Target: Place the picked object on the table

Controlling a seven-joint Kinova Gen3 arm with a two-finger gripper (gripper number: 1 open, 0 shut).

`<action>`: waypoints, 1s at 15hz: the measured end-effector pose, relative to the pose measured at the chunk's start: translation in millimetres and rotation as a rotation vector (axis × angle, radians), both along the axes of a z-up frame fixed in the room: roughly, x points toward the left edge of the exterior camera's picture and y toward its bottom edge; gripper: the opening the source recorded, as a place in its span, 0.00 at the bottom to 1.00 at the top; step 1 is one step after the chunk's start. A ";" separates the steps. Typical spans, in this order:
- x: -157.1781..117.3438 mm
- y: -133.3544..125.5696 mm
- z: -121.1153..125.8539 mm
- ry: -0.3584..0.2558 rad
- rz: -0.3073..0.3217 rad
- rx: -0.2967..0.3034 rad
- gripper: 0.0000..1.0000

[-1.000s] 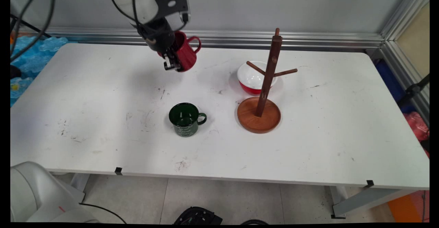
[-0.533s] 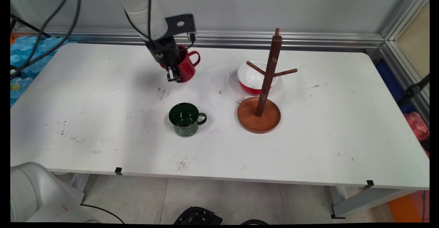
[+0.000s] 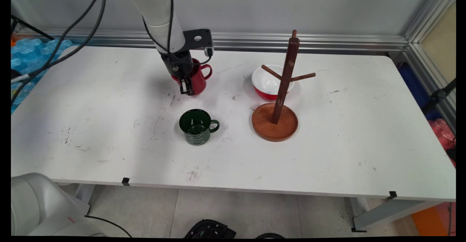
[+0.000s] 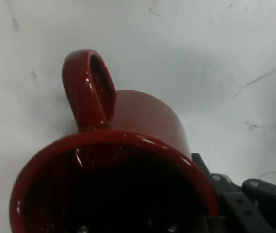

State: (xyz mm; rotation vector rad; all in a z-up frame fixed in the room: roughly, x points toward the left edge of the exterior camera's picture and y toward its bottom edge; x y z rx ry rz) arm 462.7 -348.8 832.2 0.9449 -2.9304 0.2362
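My gripper [image 3: 187,86] is shut on the rim of a red mug [image 3: 196,80], one finger outside its wall and one inside. The mug hangs just above the white table [image 3: 109,125], or touches it, in the middle rear, with its handle [image 3: 206,71] pointing right. In the hand view the red mug [image 4: 128,160] fills the lower half, its open mouth toward the camera and its handle [image 4: 89,87] sticking up. A dark green mug [image 3: 196,127] stands on the table a short way in front of the gripper.
A wooden mug tree [image 3: 280,92] on a round base stands right of centre. Behind the tree sits a red bowl [image 3: 267,83] with a white inside. Black cables [image 3: 72,27] hang at the upper left.
The arm has come down and slightly right with the red mug, lowering it from well above the table to about table level. The other things have stayed put.
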 end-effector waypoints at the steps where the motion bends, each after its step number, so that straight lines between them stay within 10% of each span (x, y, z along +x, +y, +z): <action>1: -0.6 -1.7 -3.3 -0.004 0.002 0.006 0.00; 13: -4.0 -16.8 -28.9 -0.040 -0.008 0.062 0.00; 14: -4.2 -17.7 -29.9 -0.040 -0.009 0.063 1.00; 15: -4.3 -18.3 -30.6 -0.040 -0.010 0.064 1.00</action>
